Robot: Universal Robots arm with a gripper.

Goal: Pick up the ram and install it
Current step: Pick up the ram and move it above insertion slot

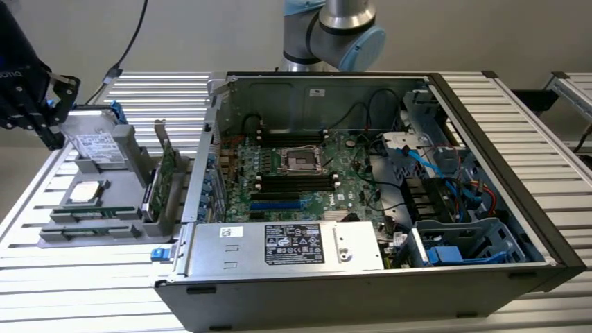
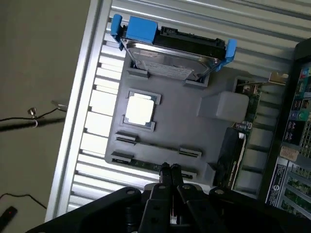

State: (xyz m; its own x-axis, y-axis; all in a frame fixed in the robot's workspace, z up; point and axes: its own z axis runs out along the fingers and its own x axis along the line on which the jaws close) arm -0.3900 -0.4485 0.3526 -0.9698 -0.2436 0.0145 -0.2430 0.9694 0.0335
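Note:
The ram (image 2: 144, 165) is a thin green stick lying on edge in the front slot of a grey holder tray (image 2: 180, 131). In the exterior view the ram (image 1: 96, 211) lies at the near end of that tray (image 1: 138, 173). My gripper (image 2: 169, 168) hangs above the tray with its black fingers pressed together over the ram's row and nothing between them. In the exterior view the gripper (image 1: 51, 139) is high at the far left, above the tray's back end. The open computer case (image 1: 481, 277) shows its motherboard (image 1: 356, 173) with black memory slots (image 1: 294, 184).
On the tray also sit a hard drive in a blue carrier (image 2: 170, 60), a square silver processor chip (image 2: 140, 109) and an upright green expansion card (image 2: 245, 121). The case's power supply (image 1: 287, 244) fills its near side. Slatted metal table (image 1: 83, 291) all round.

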